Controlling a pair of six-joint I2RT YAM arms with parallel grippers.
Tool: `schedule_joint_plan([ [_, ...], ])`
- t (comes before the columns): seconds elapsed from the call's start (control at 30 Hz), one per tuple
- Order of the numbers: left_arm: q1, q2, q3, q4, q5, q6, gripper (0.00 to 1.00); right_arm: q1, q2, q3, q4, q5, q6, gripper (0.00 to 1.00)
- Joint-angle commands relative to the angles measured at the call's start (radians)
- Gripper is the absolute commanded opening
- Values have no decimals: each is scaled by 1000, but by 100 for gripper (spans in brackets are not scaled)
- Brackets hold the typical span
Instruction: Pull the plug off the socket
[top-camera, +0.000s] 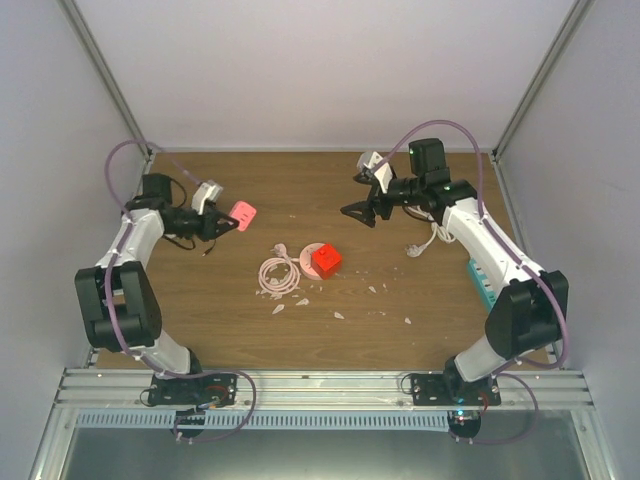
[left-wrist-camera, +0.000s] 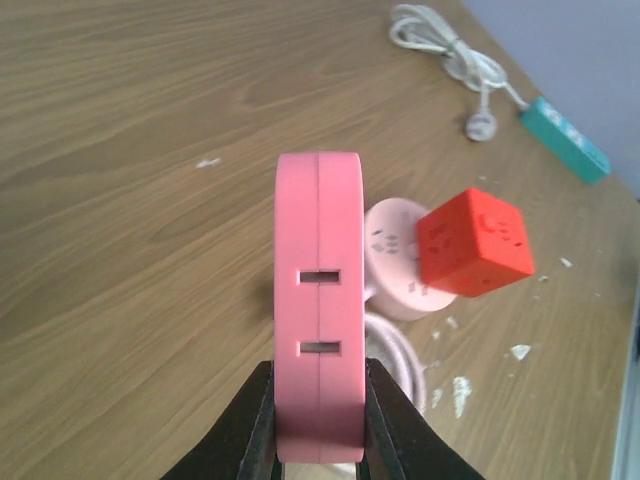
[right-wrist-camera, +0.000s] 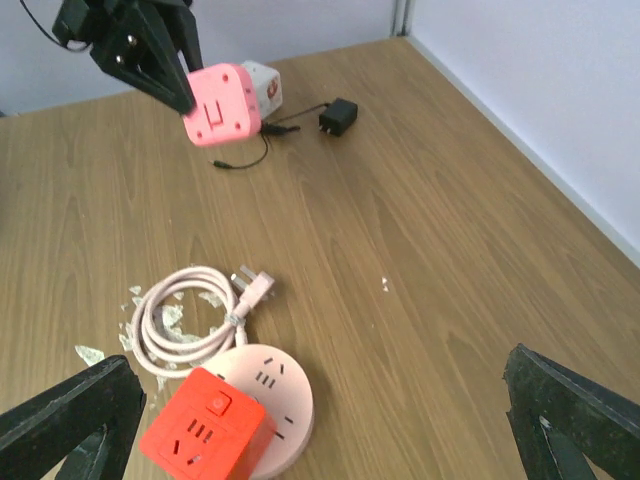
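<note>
Close to the lower centre of the top view, white flakes (top-camera: 338, 315) are scattered on the wooden table (top-camera: 457, 161). Just above them, a red cube adapter (top-camera: 325, 261) is seen resting tilted on a round pink socket (top-camera: 311, 252), with a coiled pink cord (top-camera: 279, 274) lying just to the left and its plug (right-wrist-camera: 255, 287) free on the wood. At the right edge a teal power strip (top-camera: 482, 283) is found, with a white cable (top-camera: 430, 240) near it. Further up, at the left, a pink adapter (top-camera: 243, 212) is clamped by its edges between the fingers of the left gripper (left-wrist-camera: 318, 400), well apart from the socket. At the upper right, the right gripper (top-camera: 362, 212) is spread wide, and nothing is held between its fingers (right-wrist-camera: 570, 415). A black charger (right-wrist-camera: 338, 115) lies beyond.
</note>
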Motion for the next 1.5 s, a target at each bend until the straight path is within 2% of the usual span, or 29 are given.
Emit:
schedule_joint_plan([
  [0.0, 109, -21, -58, -4, -60, 45, 1, -8, -21, 15, -59, 59, -71, 99],
  [0.37, 346, 15, -154, -48, -104, 144, 4, -9, -9, -31, -92, 75, -109, 100],
  [1.07, 463, 202, -171, -30, -180, 167, 8, -8, 72, -33, -121, 44, -105, 100],
  [1.2, 472, 239, -149, -32, -201, 169, 17, -8, 89, -21, -134, 34, -104, 100],
  [1.47, 485, 226, -106, -47, -226, 183, 57, -9, 120, -1, -158, 22, -112, 100],
])
